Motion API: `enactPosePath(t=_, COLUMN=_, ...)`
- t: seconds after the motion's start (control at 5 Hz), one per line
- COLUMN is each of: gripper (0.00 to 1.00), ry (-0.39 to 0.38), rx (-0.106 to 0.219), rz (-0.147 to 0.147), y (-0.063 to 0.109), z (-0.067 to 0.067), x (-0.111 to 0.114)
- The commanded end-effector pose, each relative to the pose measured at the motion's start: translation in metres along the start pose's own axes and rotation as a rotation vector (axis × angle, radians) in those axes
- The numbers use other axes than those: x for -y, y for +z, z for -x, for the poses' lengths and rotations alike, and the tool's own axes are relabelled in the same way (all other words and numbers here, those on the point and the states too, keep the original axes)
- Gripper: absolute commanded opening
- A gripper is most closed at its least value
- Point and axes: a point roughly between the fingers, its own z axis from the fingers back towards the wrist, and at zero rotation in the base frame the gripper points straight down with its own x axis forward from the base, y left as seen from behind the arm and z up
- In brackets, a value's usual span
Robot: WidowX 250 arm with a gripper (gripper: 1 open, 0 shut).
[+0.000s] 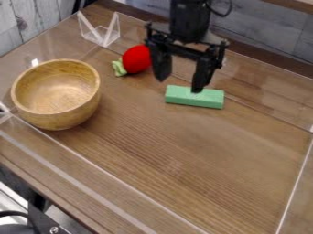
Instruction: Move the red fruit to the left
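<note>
Tool (186, 75): black, hanging from the arm in the upper middle of the frame, fingers pointing down and spread apart, gripping nothing.
Left finger (162, 68): its tip sits just right of the fruit; whether they touch cannot be told.
Right finger (206, 77): its tip is over the block; contact cannot be told.
Fruit (134, 59): red and rounded, with a green leafy end pointing toward frame left; lies on the tabletop in the upper middle of the frame, just left of the tool.
Block (196, 97): flat, green, rectangular; lies right of centre, below and right of the fruit, apart from it.
Bowl (55, 91): wooden, upright, seemingly holding nothing; at the left of the frame, well apart from the fruit.
Clear stand (98, 30): small, transparent, angled; upper left, behind the fruit.
Tabletop (184, 155): brown wood grain, bordered by a low clear wall along its edges.
</note>
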Motion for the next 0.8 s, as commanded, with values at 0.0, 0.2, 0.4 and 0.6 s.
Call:
enactPosePath(t=0.0, gripper=1.0, ry=0.072, rx=0.067, rz=-0.016, y=0.002, z=-0.01, x=-0.009)
enactPosePath(t=0.2, gripper=1.0, ry=0.11, rx=0.078, rz=-0.012, y=-0.008, z=-0.008, x=-0.013)
enactPosePath(t=0.4, gripper=1.0, ry=0.092, rx=0.101, rz=0.012, y=0.001, z=-0.017, x=-0.011)
enactPosePath(t=0.6, gripper=1.0, ry=0.066, rx=0.126, rz=0.03, y=0.011, z=-0.025, x=-0.01)
